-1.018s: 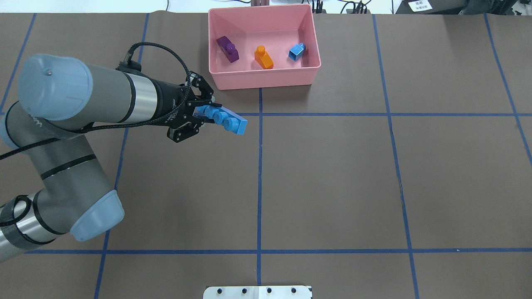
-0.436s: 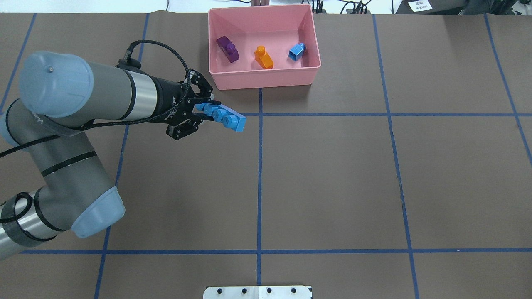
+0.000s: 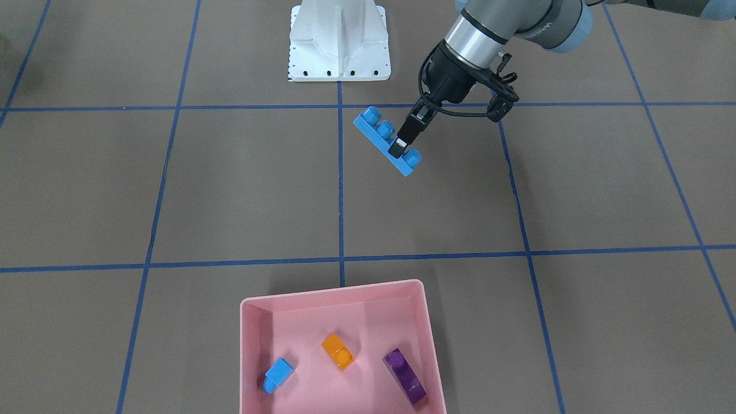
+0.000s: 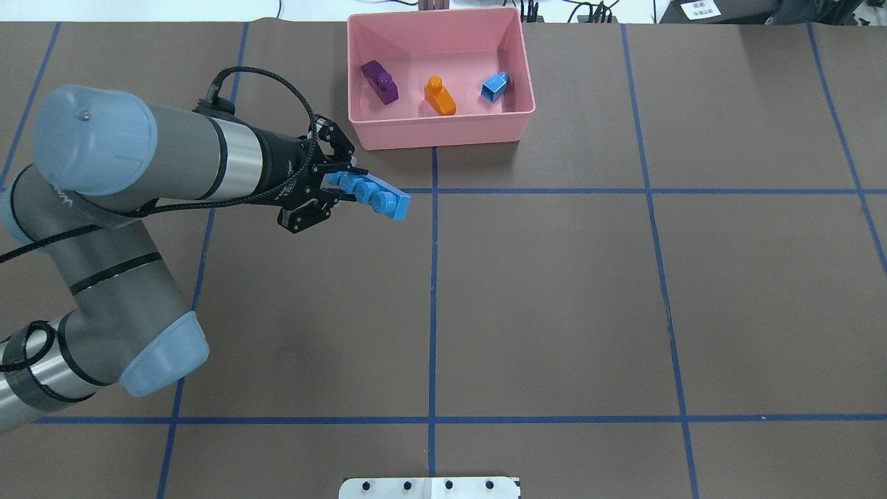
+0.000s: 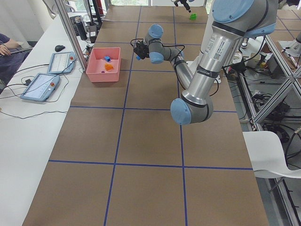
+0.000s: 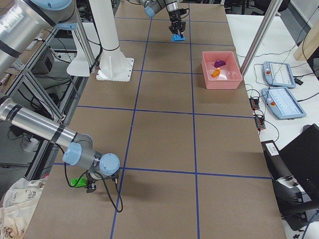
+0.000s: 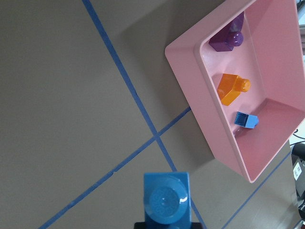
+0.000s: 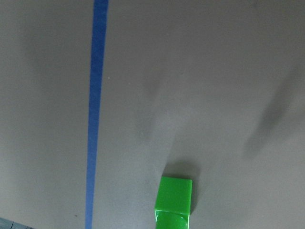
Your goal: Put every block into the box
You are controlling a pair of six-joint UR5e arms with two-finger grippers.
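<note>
Short of the box (image 4: 443, 132), left gripper (image 4: 339, 188) clamps blue block (image 4: 380, 199); right gripper (image 6: 89, 187): cannot tell.

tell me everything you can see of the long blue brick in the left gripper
The long blue brick is bright blue and glossy, plastic by the look, and narrow, with a single row of round studs facing upward. The left gripper is shut on it near its middle, so both ends stick out past the fingers. It seems lifted clear of the brown table, short of the pink box, and only the gripper touches it.
</note>
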